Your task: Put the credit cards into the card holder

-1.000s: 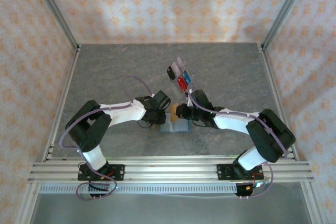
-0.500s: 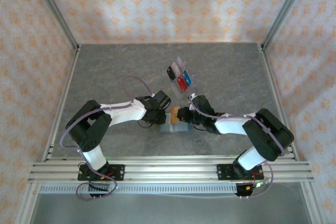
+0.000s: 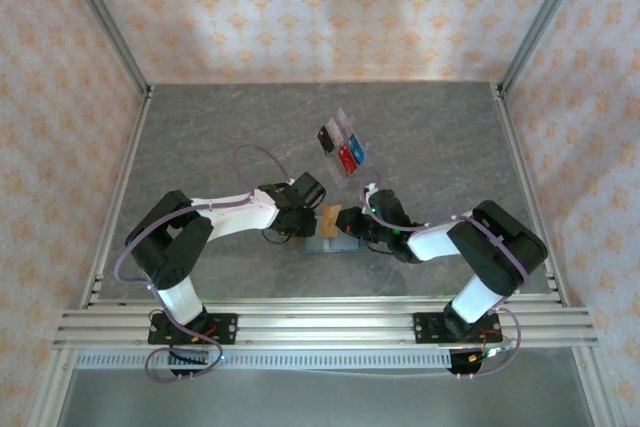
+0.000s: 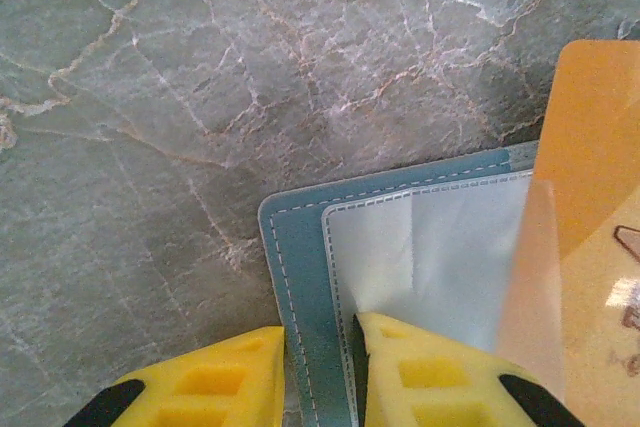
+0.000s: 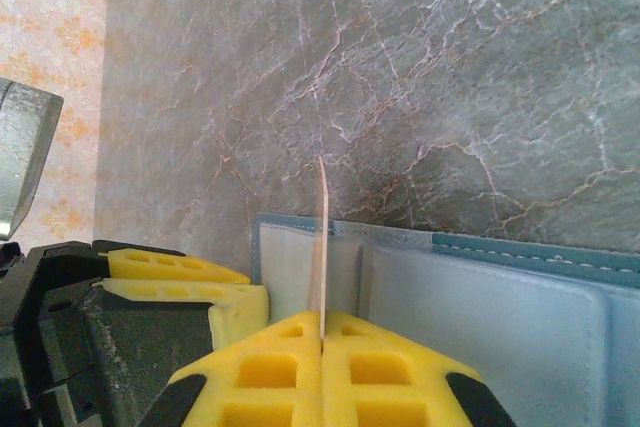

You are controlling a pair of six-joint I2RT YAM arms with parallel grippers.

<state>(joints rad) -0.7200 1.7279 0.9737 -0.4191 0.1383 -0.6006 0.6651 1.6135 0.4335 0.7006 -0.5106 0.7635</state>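
1. You are looking at a grey, stone-look table (image 3: 200, 137) lying flat across the middle.
2. A clear tray (image 3: 341, 114) is sitting slanted on it, near the middle, toward the back.
3. Pale walls (image 3: 300, 7) with little orange shapes are standing around three sides.
4. Silver bars (image 3: 320, 322) are running along the near edge.

Marbled table (image 3: 200, 137), card holder (image 3: 325, 245), clear tray (image 3: 344, 119)

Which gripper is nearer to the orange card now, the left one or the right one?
Right. The right gripper holds the orange card between its jaws; the left gripper clamps the edge of the card holder beside it.
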